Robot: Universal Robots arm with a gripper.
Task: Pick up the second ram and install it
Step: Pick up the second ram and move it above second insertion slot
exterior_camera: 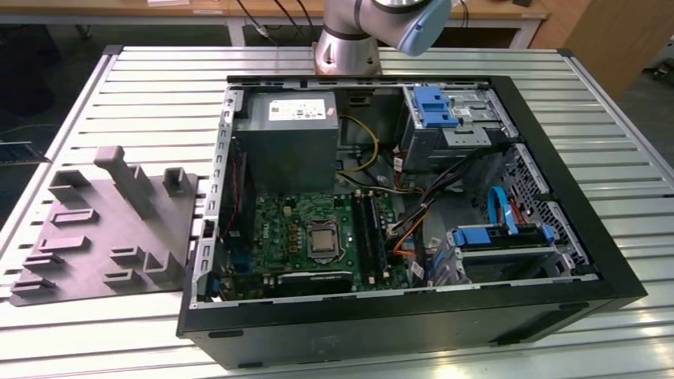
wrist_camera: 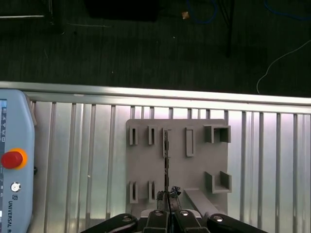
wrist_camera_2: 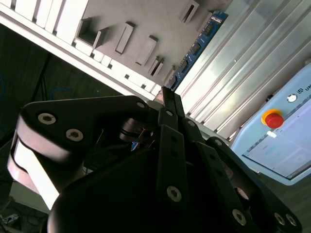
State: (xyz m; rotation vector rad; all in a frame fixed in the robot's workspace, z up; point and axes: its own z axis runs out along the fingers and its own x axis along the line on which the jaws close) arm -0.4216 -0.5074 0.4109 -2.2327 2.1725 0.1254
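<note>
Ribbed metal slats make up the bench [exterior_camera: 137,87], and in the exterior view an open computer case [exterior_camera: 421,324] sits on it with a grey tray [exterior_camera: 106,229] at nine o'clock from the case and the robot arm [exterior_camera: 358,31] at twelve o'clock. In both wrist views the gripper [wrist_camera: 168,195] [wrist_camera_2: 167,93] is pressed together on one end of the second ram [wrist_camera: 166,160] [wrist_camera_2: 199,46], a thin blue stick that reaches out over the grey tray, but I cannot tell if the stick touches the tray. A pale blue control pad [wrist_camera: 19,194] with a red button [wrist_camera: 12,158] lies on the bench near the tray.
</note>
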